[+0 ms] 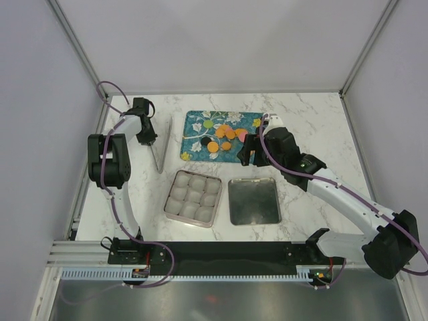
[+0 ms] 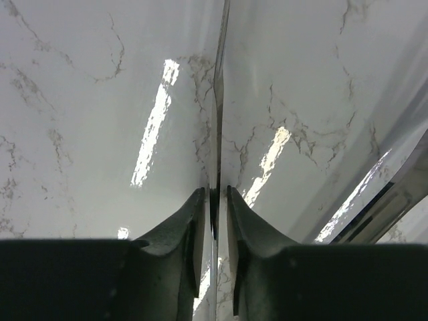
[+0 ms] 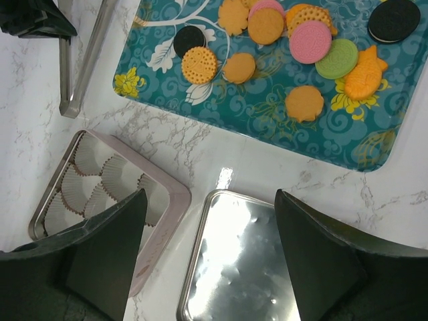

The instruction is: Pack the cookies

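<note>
The cookies [image 3: 294,47] lie flat and loose on the teal tray [image 3: 267,127], none packed yet. The right claw [image 3: 210,200] hangs with fingers wide apart and nothing between them, over the table just off the tray's near edge, above the gap between the pink tin [image 3: 177,197] of paper cups and the upturned metal lid [image 3: 241,267]. The cookies are straight ahead of it, away from the arm bases. The nearest is a lone orange cookie [image 3: 304,103], slightly right of the claw's centre line. The discs are round, so no long axis matters. The left claw [image 2: 214,194] sits far left, pinched together on a pair of metal tongs, well apart from the cookies. The right arm is clearly nearer, and the tin lies back toward its left.
</note>
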`<state>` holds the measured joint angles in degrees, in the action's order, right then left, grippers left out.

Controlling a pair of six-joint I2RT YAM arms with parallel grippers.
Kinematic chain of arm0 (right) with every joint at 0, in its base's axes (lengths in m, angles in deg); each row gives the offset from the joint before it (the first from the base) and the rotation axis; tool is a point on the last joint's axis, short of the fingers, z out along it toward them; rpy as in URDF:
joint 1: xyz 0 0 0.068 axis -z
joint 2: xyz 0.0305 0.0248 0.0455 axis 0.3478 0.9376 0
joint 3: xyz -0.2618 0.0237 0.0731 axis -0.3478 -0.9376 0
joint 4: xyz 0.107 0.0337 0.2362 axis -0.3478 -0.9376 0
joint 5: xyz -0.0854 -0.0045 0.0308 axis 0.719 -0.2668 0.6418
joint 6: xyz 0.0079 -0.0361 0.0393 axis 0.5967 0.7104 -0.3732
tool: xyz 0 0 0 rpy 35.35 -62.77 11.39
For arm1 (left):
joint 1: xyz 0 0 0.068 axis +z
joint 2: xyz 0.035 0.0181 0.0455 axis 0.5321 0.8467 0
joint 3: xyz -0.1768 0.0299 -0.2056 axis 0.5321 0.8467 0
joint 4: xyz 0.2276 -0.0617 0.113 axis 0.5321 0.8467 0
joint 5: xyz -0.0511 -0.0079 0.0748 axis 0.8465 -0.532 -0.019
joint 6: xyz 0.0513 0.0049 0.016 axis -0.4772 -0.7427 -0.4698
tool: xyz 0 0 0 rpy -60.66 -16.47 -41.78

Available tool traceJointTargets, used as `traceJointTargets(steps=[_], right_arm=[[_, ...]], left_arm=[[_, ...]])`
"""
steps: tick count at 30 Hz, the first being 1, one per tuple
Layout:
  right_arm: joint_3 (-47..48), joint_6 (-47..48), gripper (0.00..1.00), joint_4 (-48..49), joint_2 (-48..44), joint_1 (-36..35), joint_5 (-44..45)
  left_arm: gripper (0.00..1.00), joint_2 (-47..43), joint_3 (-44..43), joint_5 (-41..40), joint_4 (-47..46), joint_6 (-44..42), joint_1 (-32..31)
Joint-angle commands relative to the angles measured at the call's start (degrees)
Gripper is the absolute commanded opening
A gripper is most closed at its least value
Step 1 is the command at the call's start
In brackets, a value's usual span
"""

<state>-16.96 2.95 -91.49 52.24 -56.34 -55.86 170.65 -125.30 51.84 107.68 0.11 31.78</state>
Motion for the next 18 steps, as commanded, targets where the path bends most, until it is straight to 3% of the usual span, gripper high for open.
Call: traceJointTargets(steps=[1,3,4,13,18], right_arm=[[1.7,0.4,0.86,1.2,0.8,0.0,-2.1],[2.3,0.6,0.85,1.2,0.9,0.0,-2.6],[2.3,0.8,0.86,1.2,1.0,0.0,-2.8],[7.3,1.1,0.86,1.0,3.1,0.0,-6.4],[11.5,1.6,0.89,2.5,4.6,0.0,-11.2]], left_arm=[[0.23,1.3,-2.9,1.6,-1.8,-2.1,0.2],[0.13,0.9,-3.3,2.6,-1.7,-2.1,0.2],[0.03,0.5,-3.3,3.3,-1.7,-2.1,0.2],[0.02,-11.8,-3.4,9.9,-1.7,-0.8,0.2],[0.02,-19.7,-2.4,19.6,-2.1,3.5,0.2]])
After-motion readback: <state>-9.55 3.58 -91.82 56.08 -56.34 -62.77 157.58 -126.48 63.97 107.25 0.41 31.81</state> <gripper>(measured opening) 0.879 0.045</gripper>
